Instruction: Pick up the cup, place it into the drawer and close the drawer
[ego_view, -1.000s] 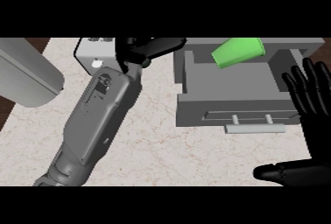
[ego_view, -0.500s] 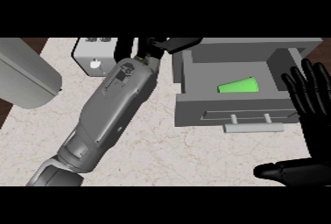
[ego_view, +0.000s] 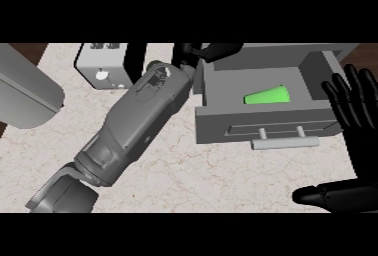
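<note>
The green cup (ego_view: 267, 96) lies on its side inside the open grey drawer (ego_view: 221, 127), toward the front of its floor. Nothing touches it. My left forearm crosses the counter from the lower left, and my left hand (ego_view: 209, 51) sits at the drawer's back left corner, fingers relaxed and holding nothing. At the view's right edge my right hand (ego_view: 356, 112) rests open, fingers up, just right of the drawer's front corner, with its thumb low at the right. The drawer's bar handle (ego_view: 285, 143) faces me.
A small grey box appliance (ego_view: 103, 67) stands at the back left, beside my left forearm. A large rounded grey body (ego_view: 26, 97) fills the left edge. Marbled counter (ego_view: 221, 175) lies in front of the drawer.
The cup went from the drawer's back rim down onto the drawer's floor. My left arm swung right, bringing the hand to the drawer's back left corner. The right hand stayed still.
</note>
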